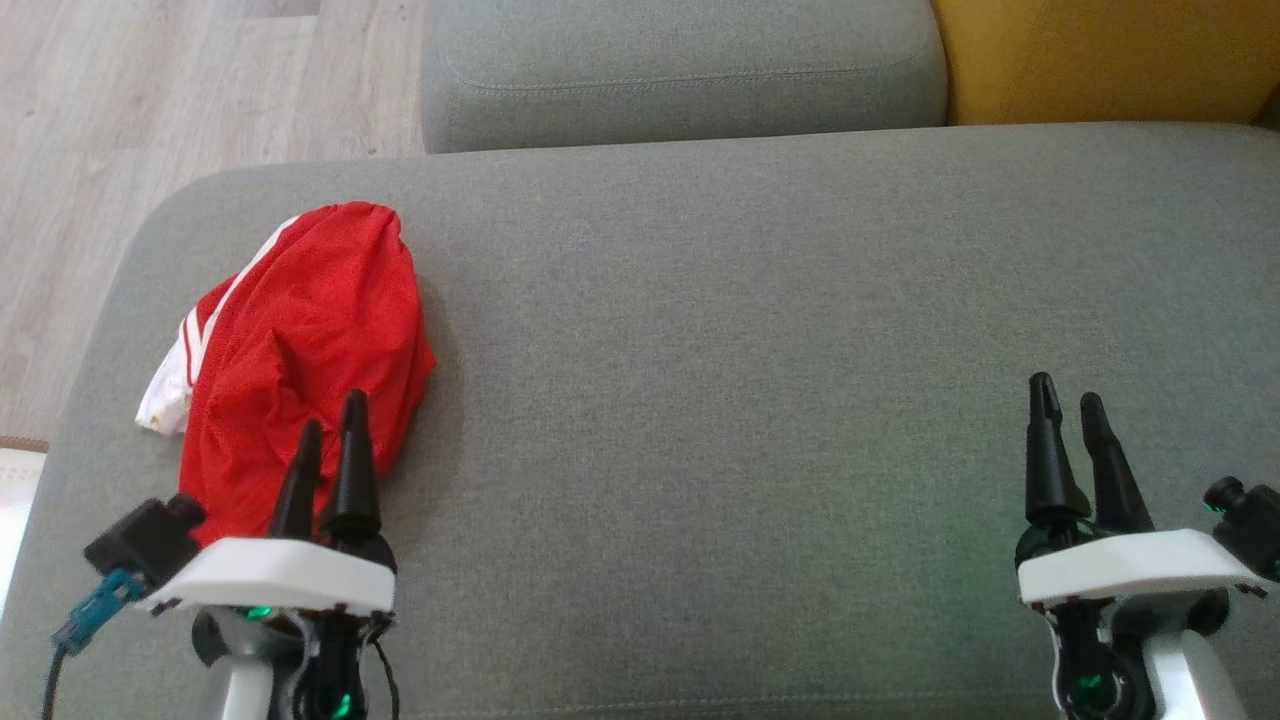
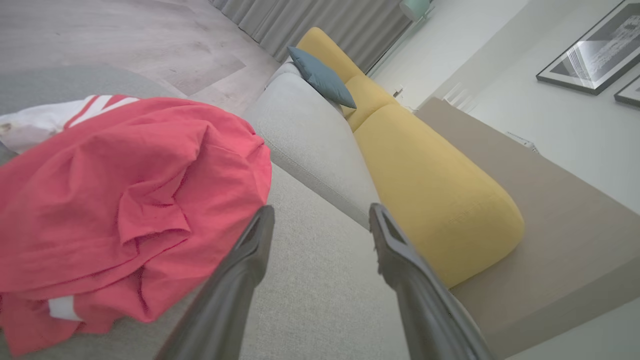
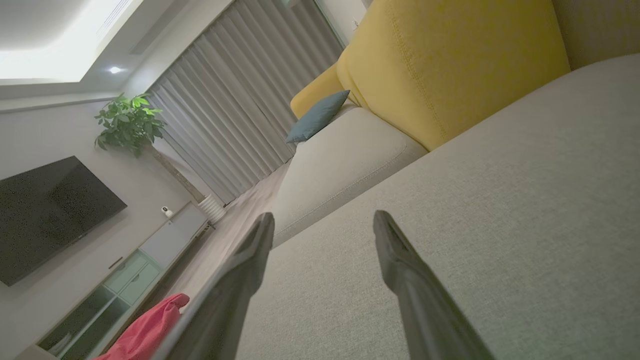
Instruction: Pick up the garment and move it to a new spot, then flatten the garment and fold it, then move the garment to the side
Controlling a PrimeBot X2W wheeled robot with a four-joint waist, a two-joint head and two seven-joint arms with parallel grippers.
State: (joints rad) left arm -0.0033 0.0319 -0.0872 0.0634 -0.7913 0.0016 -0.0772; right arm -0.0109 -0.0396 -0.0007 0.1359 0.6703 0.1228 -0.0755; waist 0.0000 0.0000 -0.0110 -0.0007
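Crumpled red white-striped mesh garment point(image 1: 310, 330) | just ahead-left of left gripper point(image 1: 333, 411), jaws apart | right gripper point(image 1: 1066, 389) well apart from it, jaws apart

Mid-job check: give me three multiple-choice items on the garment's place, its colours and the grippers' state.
1. Where on the grey cushion does the garment lie? A) robot's left end B) middle C) right end
2. Garment colours? A) blue, yellow B) red, white stripes C) black
3. The left gripper and right gripper are: A) both open, empty B) both shut on cloth C) left holding, right open
Answers: A, it is bunched by the left gripper; B, red cloth with white stripes; A, jaws stand apart, nothing between.
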